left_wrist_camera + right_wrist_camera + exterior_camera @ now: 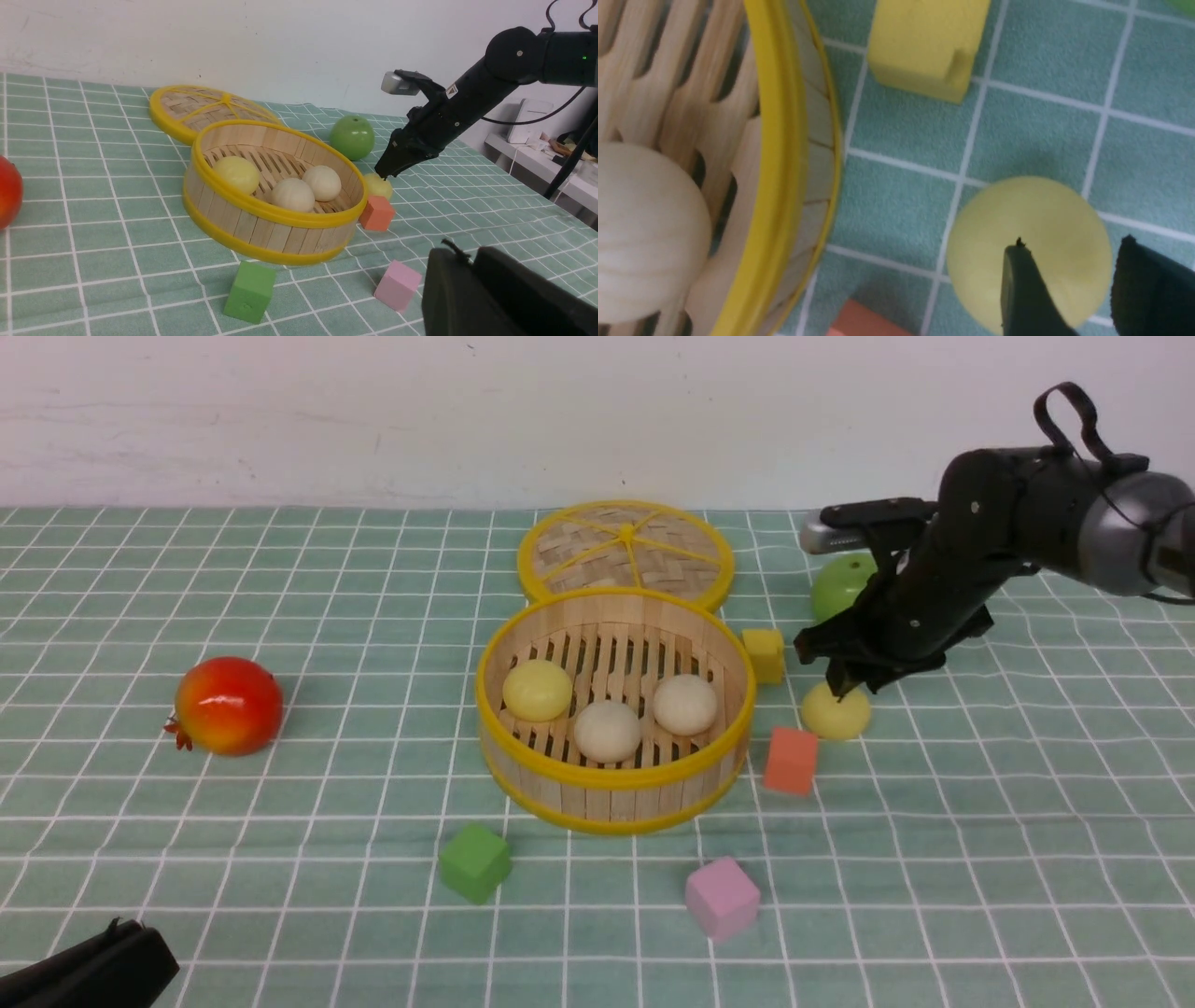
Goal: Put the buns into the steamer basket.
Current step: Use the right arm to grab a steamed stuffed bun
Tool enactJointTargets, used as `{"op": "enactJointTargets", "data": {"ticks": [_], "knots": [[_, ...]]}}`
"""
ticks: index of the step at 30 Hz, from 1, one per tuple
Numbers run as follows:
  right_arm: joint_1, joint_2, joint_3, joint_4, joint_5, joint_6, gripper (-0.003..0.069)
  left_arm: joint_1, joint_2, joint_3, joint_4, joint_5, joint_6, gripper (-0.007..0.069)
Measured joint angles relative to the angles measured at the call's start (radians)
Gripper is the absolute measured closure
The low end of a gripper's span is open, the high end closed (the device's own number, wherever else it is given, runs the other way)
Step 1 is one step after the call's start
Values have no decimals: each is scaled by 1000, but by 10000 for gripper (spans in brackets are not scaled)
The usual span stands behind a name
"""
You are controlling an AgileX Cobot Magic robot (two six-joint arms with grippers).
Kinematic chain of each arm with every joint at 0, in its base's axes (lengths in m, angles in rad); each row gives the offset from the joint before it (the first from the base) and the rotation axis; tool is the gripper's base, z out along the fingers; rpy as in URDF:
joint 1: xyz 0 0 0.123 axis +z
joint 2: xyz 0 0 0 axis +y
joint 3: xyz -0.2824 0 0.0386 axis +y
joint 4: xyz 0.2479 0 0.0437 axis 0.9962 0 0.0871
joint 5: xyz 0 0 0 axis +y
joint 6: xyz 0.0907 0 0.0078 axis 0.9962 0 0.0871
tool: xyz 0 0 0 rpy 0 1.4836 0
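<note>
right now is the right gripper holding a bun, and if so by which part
No, nothing looks held: the right gripper hovers at the yellow bun on the table, its fingers apart with no clear grip.

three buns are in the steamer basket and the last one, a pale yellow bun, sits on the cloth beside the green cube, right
Not the green cube: the front view shows the last pale yellow bun beside the orange-red cube.
</note>
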Motion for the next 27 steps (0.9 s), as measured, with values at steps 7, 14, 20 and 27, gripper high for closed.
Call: {"op": "enactJointTargets", "data": {"ticks": [7,14,20,27], "knots": [[0,8,-1,22,-10,0,383,0,0,0,0,0,0,554],[0,38,-1,44,-37,-12,383,0,0,0,0,0,0,549],[0,39,-1,44,-46,-21,407,0,0,0,0,0,0,545],[0,61,-7,43,-53,-38,521,0,0,0,0,0,0,533]]}}
